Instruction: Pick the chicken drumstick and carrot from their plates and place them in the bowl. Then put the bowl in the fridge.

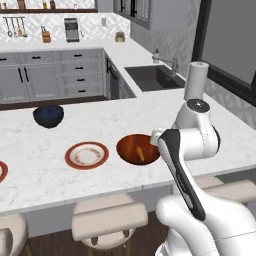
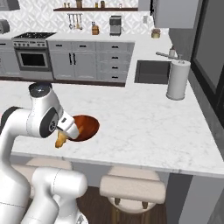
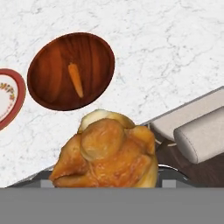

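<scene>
The drumstick (image 3: 107,153) sits right at the gripper (image 3: 109,181), held between jaws that stand wide around its lumpy body; it fills the lower middle of the hand view, its fat end toward the camera. In the right base view it shows as a tan lump (image 2: 60,139) under the hand, at the near edge of the desk (image 2: 144,122). The bowl (image 3: 71,71) lies ahead of it and a little to the left in the hand view, close by, so I judge that the next move is a carry forward over the rim and a release.

The carrot (image 3: 75,79) already lies inside the bowl, near the middle, its long axis nearly upright in that view, thick end up. In the left base view the bowl (image 1: 131,152) sits just beside the arm, the carrot (image 1: 139,152) in it.

To the bowl's left stands a plate (image 1: 86,155), bare; a second plate's rim (image 1: 2,171) shows at the frame edge. A dark bowl (image 1: 48,115) sits farther back.
</scene>
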Tool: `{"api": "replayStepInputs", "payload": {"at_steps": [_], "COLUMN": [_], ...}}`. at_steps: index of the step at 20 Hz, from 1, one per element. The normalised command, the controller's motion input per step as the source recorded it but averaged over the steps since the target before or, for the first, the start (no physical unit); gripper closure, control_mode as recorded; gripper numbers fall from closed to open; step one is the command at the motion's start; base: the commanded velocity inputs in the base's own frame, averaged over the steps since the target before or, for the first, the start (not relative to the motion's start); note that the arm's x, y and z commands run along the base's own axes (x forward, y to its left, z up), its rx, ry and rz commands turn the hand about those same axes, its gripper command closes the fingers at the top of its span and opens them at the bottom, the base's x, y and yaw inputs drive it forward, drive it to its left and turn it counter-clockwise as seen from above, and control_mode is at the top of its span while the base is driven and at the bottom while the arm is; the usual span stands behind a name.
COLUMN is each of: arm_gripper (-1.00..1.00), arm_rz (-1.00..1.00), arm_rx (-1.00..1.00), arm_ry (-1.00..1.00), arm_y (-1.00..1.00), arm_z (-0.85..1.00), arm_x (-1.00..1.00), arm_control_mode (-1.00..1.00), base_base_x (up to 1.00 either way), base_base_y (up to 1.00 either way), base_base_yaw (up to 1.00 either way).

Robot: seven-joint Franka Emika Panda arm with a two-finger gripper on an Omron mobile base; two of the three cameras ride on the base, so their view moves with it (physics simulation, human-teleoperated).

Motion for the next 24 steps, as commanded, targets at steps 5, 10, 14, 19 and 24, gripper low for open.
{"api": "replayStepInputs", "payload": {"at_steps": [5, 10, 14, 19, 24], "arm_gripper": [1.0, 1.0, 1.0, 1.0, 1.0], "arm_rz": [0.0, 0.0, 0.0, 0.0, 0.02], "arm_rx": [0.0, 0.0, 0.0, 0.0, 0.0], "arm_ry": [0.0, 0.0, 0.0, 0.03, 0.07], "arm_y": [0.0, 0.0, 0.13, 0.44, 0.28], "arm_z": [0.0, 0.0, 0.0, 0.0, -0.07], "arm_x": [0.0, 0.0, 0.31, 0.96, 1.0], "arm_control_mode": [1.0, 1.0, -1.0, -1.0, -1.0], "base_base_x": [0.42, 0.35, 0.2, 0.0, 0.0], "base_base_y": [0.12, 0.29, 0.14, 0.0, 0.0], "base_base_yaw": [-0.03, -0.03, 0.0, 0.0, 0.0]}}
